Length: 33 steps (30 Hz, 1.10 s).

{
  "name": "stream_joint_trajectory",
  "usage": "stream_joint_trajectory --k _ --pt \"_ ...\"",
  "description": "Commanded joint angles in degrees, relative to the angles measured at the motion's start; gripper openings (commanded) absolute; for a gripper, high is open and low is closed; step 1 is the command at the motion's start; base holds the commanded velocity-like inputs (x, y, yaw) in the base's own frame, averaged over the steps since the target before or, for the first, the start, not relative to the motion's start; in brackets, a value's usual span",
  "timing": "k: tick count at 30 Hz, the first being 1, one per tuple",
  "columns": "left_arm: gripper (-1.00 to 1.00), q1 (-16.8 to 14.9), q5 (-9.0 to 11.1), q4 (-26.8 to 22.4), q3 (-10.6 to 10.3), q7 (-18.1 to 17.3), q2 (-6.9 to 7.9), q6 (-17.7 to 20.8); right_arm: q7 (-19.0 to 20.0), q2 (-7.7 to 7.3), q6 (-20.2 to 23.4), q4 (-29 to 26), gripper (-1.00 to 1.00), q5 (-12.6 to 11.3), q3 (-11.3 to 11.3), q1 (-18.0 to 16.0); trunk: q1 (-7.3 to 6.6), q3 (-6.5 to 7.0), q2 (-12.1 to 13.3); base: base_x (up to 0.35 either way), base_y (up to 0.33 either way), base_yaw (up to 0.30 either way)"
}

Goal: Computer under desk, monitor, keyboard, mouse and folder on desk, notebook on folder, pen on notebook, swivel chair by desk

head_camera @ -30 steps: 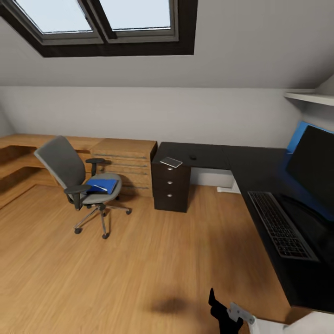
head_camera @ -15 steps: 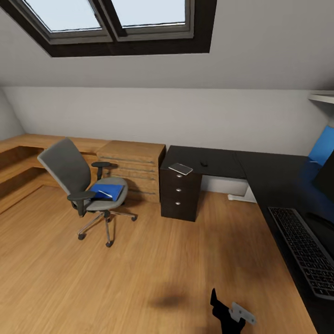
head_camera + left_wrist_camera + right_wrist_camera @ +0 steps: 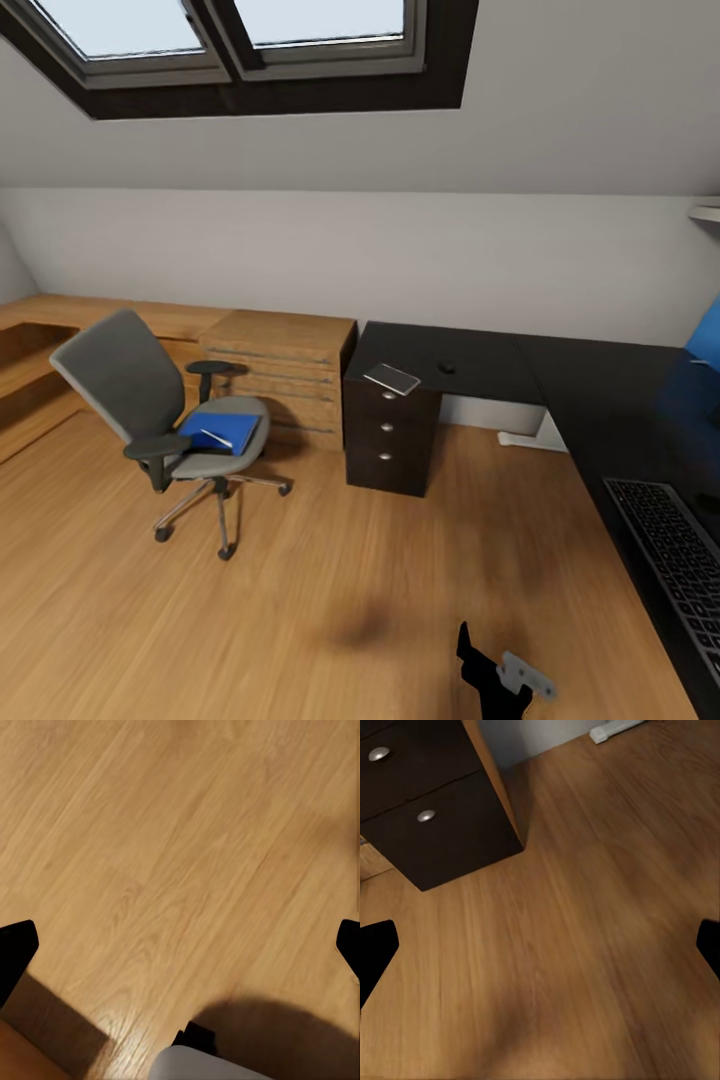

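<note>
A: Right gripper (image 3: 540, 945): fingers wide apart, nothing held, wood floor (image 3: 585, 967) below. Left gripper (image 3: 180, 945): same, apart and empty.

B: Target?

A: Folder (image 3: 217, 430) lies flat on the swivel chair (image 3: 150, 400) seat, far ahead and leftward, well apart from both grippers. Left arm judged nearer. Pen (image 3: 216, 438) rests atop it.

B: Desk (image 3: 600, 400)?

A: Right side; keyboard (image 3: 675, 560) on it.

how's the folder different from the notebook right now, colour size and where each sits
The folder is bright blue; the notebook has a pale grey glossy cover. The folder looks clearly larger than the notebook. The folder lies on the seat of the swivel chair, while the notebook rests on the desk, above its drawers. Both are thin flat rectangles lying flat.
</note>
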Motion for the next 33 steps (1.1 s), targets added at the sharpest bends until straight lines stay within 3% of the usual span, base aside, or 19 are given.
stream_joint_trajectory --k 1,10,14,15,16,18,19,20,22,24,27,29,33 --pt "1.0 0.0 0.6 0.0 -0.4 0.4 0.06 -0.4 0.5 0.02 -0.2 0.1 1.0 -0.6 0.2 -0.1 0.04 -0.06 0.0 0.325 0.0 0.0" --pt "1.0 0.0 0.5 0.0 -0.5 0.3 -0.21 -0.4 0.6 0.04 -0.5 -0.2 1.0 -0.6 0.3 -0.1 0.04 -0.06 0.0 0.326 0.0 0.0" --pt "1.0 0.0 -0.5 -0.9 -1.0 0.4 -2.68 -0.3 0.5 0.04 -0.6 -1.8 1.0 -0.7 0.0 -0.1 0.04 -0.06 0.0 0.326 0.0 0.0" --pt "1.0 0.0 -2.3 -3.2 -1.2 0.3 -3.71 -0.1 0.4 -0.28 -0.5 -4.7 1.0 -0.7 -0.1 -0.1 0.04 -0.06 0.0 0.326 0.0 0.0" --pt "1.0 0.0 -6.6 -9.0 -1.3 0.4 -4.58 2.4 -1.7 -1.72 0.1 -12.6 1.0 -0.6 -0.1 -0.2 0.04 -0.06 0.0 0.327 0.0 0.0" --pt "1.0 0.0 -8.2 -13.1 -1.4 0.5 -4.83 6.4 -5.3 -2.59 1.6 -17.7 1.0 -0.4 0.0 -0.2 0.04 -0.06 0.0 0.327 0.0 0.0" --pt "1.0 0.0 -9.3 -22.1 -1.4 0.5 -4.95 15.1 -12.9 -3.92 9.0 -25.7 1.0 2.6 0.1 -0.4 0.04 -0.06 0.0 0.327 0.0 0.0" --pt "1.0 0.0 -9.7 -39.0 -1.3 0.6 -5.1 31.2 -27.5 -5.54 32.8 -42.1 1.0 13.9 0.0 -0.5 0.04 -0.06 0.0 0.327 0.0 0.0" --pt "1.0 0.0 -9.7 -42.5 -1.3 0.6 -5.37 34.6 -31.7 -5.63 40.5 -46.7 1.0 16.8 0.0 -0.5 0.04 -0.06 0.0 0.327 0.0 0.0" --pt "1.0 0.0 -9.6 -47.1 -1.3 0.6 -6.98 38.6 -38.7 -5.78 54.5 -54.5 1.0 20.1 -0.2 -0.5 0.04 -0.06 0.0 0.327 0.0 0.0" --pt "1.0 0.0 -9.4 -49.0 -0.9 0.5 -8.4 40.5 -42.3 -5.89 63.7 -61.2 1.0 21.2 -0.5 -0.5 0.04 -0.06 0.0 0.327 0.0 0.0" --pt "1.0 0.0 -9.0 -45.8 0.2 0.6 -8.35 41.1 -44.0 -5.53 67.7 -64.4 1.0 21.5 -0.4 -0.3 0.04 -0.06 0.0 0.327 0.0 0.0" --pt "1.0 0.0 -8.8 -45.7 0.8 0.6 -7.5 41.1 -44.2 -5.41 68.0 -65.0 1.0 21.5 -0.4 -0.2 0.04 -0.06 0.0 0.327 0.0 0.004"
